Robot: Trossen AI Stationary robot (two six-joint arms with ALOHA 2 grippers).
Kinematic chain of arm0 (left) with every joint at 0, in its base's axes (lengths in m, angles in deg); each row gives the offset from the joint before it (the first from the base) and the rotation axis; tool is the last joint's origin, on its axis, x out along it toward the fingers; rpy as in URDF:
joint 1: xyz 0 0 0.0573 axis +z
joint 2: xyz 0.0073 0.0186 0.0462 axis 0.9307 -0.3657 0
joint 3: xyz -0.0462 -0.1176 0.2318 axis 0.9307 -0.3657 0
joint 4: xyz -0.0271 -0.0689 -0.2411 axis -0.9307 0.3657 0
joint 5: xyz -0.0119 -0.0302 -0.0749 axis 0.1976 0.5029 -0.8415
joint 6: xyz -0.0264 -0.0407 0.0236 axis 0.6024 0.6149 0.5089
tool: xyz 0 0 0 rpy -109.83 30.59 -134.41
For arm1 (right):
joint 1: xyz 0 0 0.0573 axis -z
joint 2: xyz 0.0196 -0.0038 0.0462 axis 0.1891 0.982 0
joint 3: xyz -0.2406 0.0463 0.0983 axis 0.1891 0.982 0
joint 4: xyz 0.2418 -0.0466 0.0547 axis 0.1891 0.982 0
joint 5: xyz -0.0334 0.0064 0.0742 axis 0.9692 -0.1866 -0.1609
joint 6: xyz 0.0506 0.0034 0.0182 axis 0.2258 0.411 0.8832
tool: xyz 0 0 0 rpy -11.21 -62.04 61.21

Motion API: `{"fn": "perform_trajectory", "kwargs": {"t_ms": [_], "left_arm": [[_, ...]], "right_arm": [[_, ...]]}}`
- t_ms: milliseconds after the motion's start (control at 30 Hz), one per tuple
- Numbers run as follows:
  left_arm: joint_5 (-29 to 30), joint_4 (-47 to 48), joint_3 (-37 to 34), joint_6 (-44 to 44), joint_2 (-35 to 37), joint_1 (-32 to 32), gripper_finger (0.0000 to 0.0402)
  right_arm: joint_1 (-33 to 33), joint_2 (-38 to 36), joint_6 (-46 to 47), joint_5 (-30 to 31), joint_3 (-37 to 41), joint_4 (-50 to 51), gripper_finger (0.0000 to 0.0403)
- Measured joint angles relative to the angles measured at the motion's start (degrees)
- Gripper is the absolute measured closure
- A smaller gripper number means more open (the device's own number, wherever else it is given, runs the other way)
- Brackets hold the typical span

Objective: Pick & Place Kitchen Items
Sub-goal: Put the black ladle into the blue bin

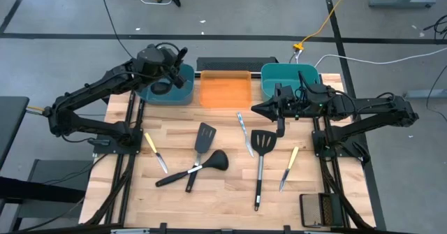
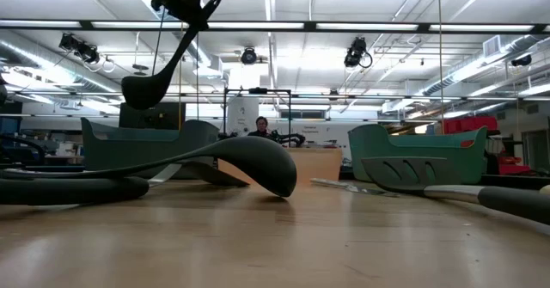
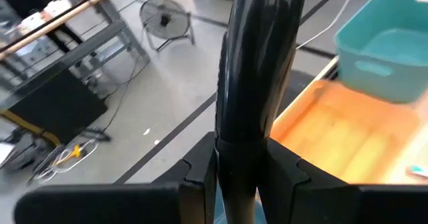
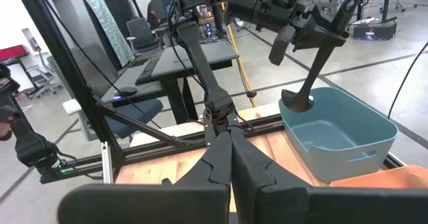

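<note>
While the right pincer (image 1: 255, 108) is pressed together, the left pincer (image 1: 177, 58) pinches 1 ladle (image 2: 159, 75) above the teal bin (image 1: 183, 89)

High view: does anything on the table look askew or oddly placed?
Only mildly: a ladle lies crossed over a slotted spatula's handle near the table's middle. The other utensils lie apart, and nothing looks spilled or damaged.
</note>
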Motion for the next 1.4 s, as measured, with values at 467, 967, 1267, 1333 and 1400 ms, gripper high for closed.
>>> {"fn": "perform_trajectory", "kwargs": {"t_ms": [467, 967, 1267, 1333, 1400], "left_arm": [[2.49, 5.08, 0.0, -3.35, -7.11, 5.44, 0.0319], [7.3, 1.6, 0.0, -5.72, -15.03, 6.48, 0.0319], [9.69, -1.5, 0.0, -6.7, -16.83, 7.16, 0.0319], [9.69, -1.44, 0.0, -6.15, -16.83, 7.18, 0.0319], [9.71, -1.32, 0.0, -5.45, -16.82, 7.2, 0.0319]], "right_arm": [[0.0, 0.0, 0.02, 1.49, 0.0, 0.62, 0.0399], [-0.01, 0.0, 0.67, 1.51, 0.0, 0.74, 0.0399], [-0.01, 0.0, 0.66, 1.51, -0.01, 1.05, 0.0399], [-0.02, 0.0, 0.66, 1.51, -0.02, 1.08, 0.0399], [0.0, 0.0, 0.66, 1.51, -0.02, 1.08, 0.0399]]}}
